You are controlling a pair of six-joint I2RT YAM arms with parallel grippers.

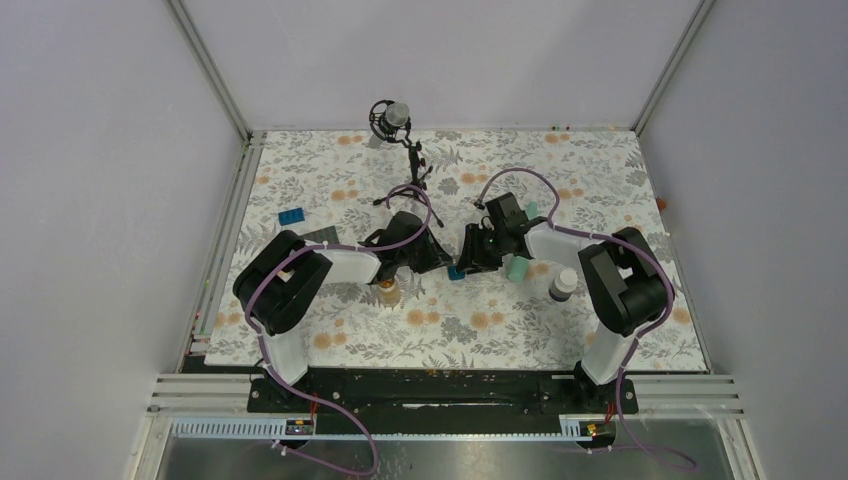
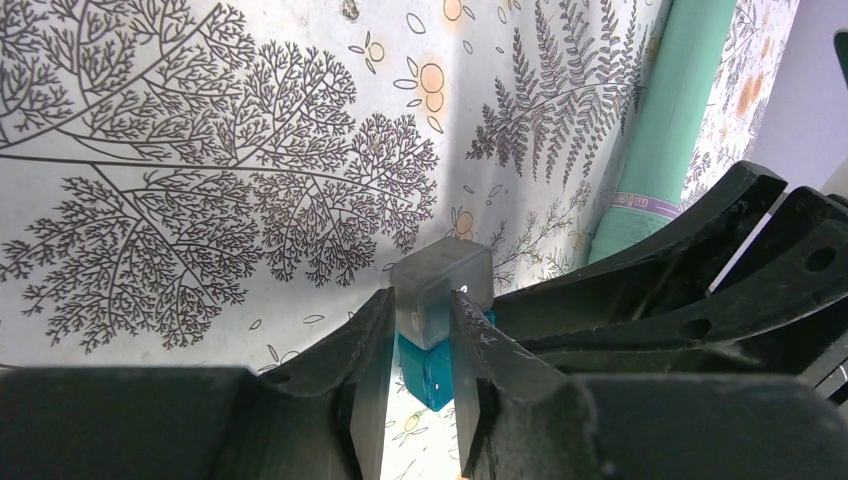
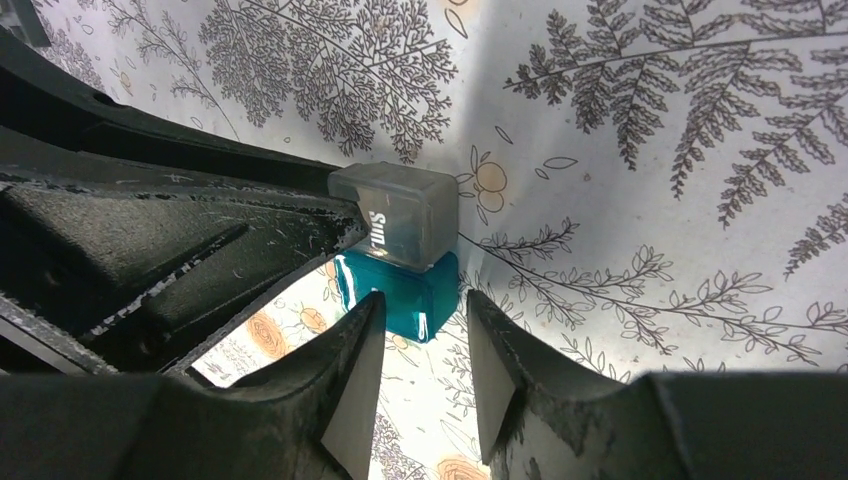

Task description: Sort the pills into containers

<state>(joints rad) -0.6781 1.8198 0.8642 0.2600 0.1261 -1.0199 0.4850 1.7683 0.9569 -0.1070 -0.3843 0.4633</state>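
1. Firstly, left wrist view: the left jaws are closed narrowly on a small translucent grey cube box segment [image 2: 441, 285], with a black finger [image 2: 368, 345] pressed to each side of it. A small teal cube box segment [image 2: 428, 372] touches the grey cube on its camera side and shows in the gap between the fingers. Both cubes are over the floral-print worktop [image 2: 200, 150]. A long slim mint-green pill-organizer strip [image 2: 672, 120] lies to the right, apart from the cubes. Black parts of the right arm [image 2: 700, 270] crowd in from the right.

2. Right wrist view: the right jaws stand partly open and grip nothing. The teal cube sits just beyond the tips of their fingers [image 3: 350, 385], in line with the gap. Whether either tip touches it cannot be told. The grey cube, which bears lettering, abuts the teal cube's far face and is gripped from the left by the other arm.

3. Top view: both arms reach inward and meet near mid-worktop, with the teal cube between them. The mint-green strip lies just right of that point, partly under the right arm. A small clear glass jar [image 1: 388, 288] stands beside the left arm and holds orange-amber pills [image 1: 388, 297], too small to tell singly. A bottle [image 1: 563, 285] with a white top and a dark base stands near the right arm. A small blue brick [image 1: 292, 217] lies at the left. A microphone [image 1: 392, 118] stands at the rear.
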